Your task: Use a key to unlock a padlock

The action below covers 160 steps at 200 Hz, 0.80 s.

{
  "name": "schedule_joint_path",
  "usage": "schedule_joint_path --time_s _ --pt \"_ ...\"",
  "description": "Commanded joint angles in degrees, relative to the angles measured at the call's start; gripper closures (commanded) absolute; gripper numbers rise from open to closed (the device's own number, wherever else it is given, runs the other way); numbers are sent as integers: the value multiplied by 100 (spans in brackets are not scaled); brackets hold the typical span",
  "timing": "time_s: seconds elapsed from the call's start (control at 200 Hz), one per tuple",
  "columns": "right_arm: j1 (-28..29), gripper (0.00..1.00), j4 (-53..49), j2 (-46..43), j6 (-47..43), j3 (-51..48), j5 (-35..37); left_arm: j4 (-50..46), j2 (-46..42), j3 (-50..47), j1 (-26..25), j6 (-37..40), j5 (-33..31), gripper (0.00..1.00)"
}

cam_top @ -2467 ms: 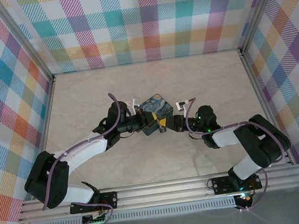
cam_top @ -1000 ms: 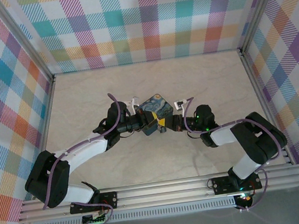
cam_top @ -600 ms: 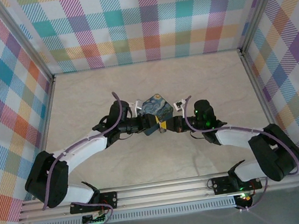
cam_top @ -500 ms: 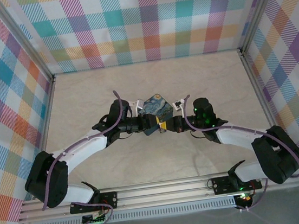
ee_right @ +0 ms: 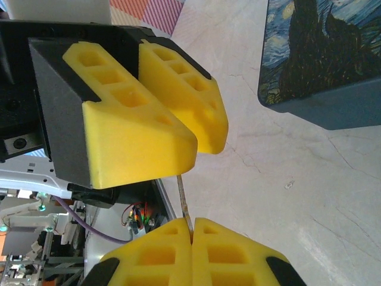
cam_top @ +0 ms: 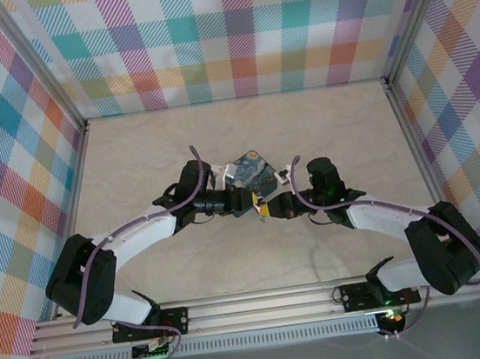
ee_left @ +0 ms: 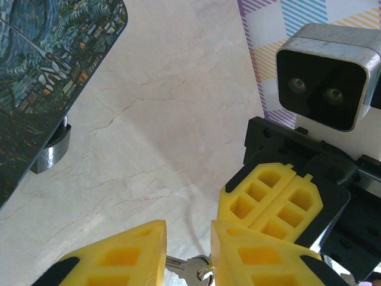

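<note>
In the right wrist view my right gripper (ee_right: 192, 223) is shut on the key (ee_right: 183, 199), a thin silvery blade seen edge-on that rises toward the left gripper's yellow fingers (ee_right: 137, 119). From the left wrist the key (ee_left: 189, 269) with its small ring lies in the narrow gap of my left gripper (ee_left: 187, 229), whose jaws stand slightly apart. The right gripper's fingers (ee_left: 271, 199) sit just beyond. From above, the left gripper (cam_top: 254, 202) and right gripper (cam_top: 272, 210) meet tip to tip. A small dark grey metal piece (ee_left: 50, 149) pokes from under the tin; it may be the padlock.
The blue-yellow painted tin (cam_top: 252, 167) stands just behind the two grippers, its lid (ee_left: 41, 65) close at the left wrist's upper left and its corner (ee_right: 321, 53) at the right wrist's upper right. Pale marble tabletop (cam_top: 330, 125) lies all round, with checked walls.
The right arm has drawn back slightly and its wrist has turned a little beside the left gripper. The left jaws opened and then narrowed around the key. The tin has stayed put.
</note>
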Motion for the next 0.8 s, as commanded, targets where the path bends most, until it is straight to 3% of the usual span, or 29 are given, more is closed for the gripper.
schedule_joint_path --time_s 0.0,0.27,0.62,0.795 --pt "30 95 72 89 -128 115 -227 231 48 107 40 33 218 78" --pt "26 94 207 151 -22 101 -204 472 73 -13 29 -34 367 91" --pt "21 89 425 343 145 158 -316 614 48 -156 22 -79 385 100" --pt "-26 71 668 285 373 75 -278 789 -104 -313 22 -321 -122 100"
